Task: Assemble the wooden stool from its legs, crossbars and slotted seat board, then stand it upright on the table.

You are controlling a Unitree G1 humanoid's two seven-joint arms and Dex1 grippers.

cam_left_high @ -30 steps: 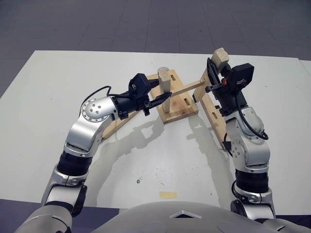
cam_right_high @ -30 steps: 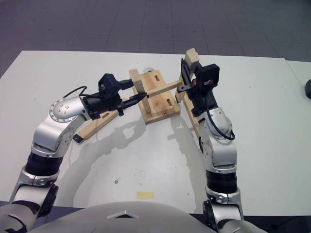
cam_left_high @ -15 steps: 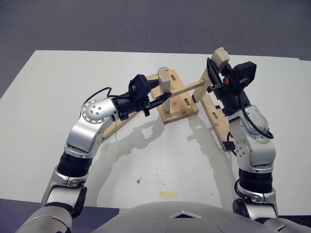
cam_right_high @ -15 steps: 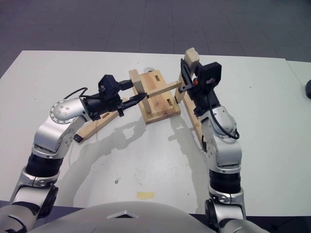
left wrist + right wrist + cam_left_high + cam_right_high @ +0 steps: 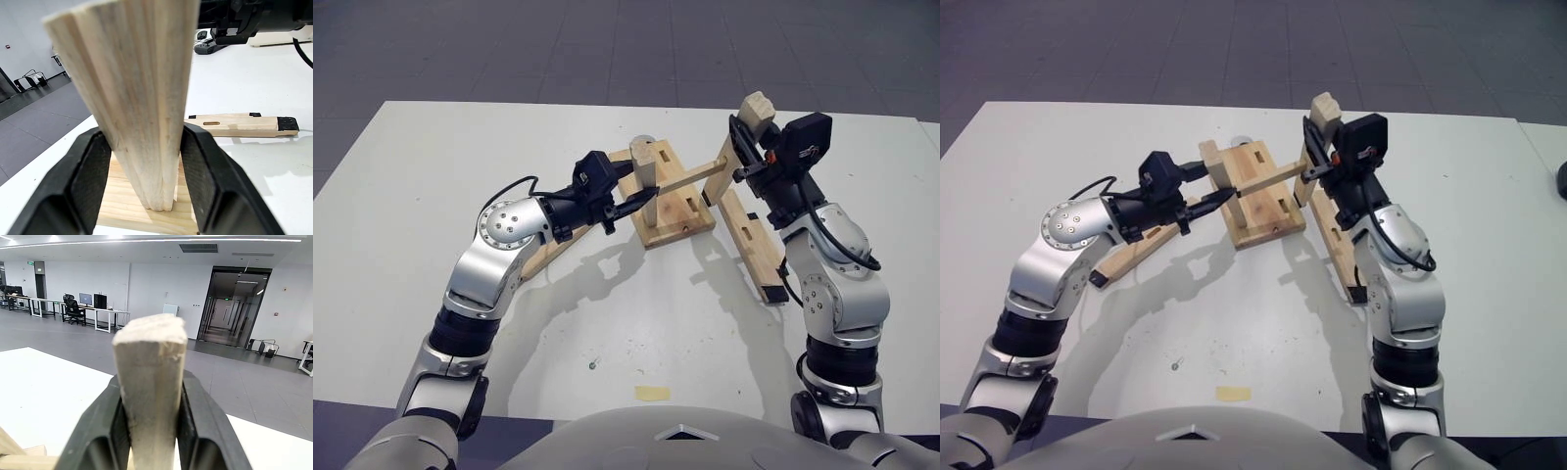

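From the head camera I count four legs, two crossbars and one slotted seat board [image 5: 691, 211] on the white table [image 5: 411, 196]. The seat board lies flat near the middle. The upright leg [image 5: 645, 166] stands on it. One crossbar [image 5: 690, 179] runs from that leg across to the tilted leg [image 5: 758, 108], whose top end is raised and whose lower end sits by the board's edge. The right-hand lying leg [image 5: 754, 245] rests flat beside my right arm, and the left-hand lying leg [image 5: 540, 257] lies partly under my left arm. A scrap of tape [image 5: 653, 393] sits near the table's front edge. My left gripper [image 5: 636, 203] is at the lower part of the upright leg, and my right gripper [image 5: 742, 162] is on the tilted leg, just above the crossbar joint. In the left wrist view, both pads [image 5: 85, 181] press against opposite faces of the upright leg, opened only to its width, with the seat board under it and the right-hand lying leg beyond. In the right wrist view, the fingers [image 5: 105, 426] are clamped the same way on the tilted leg, touching both of its sides.
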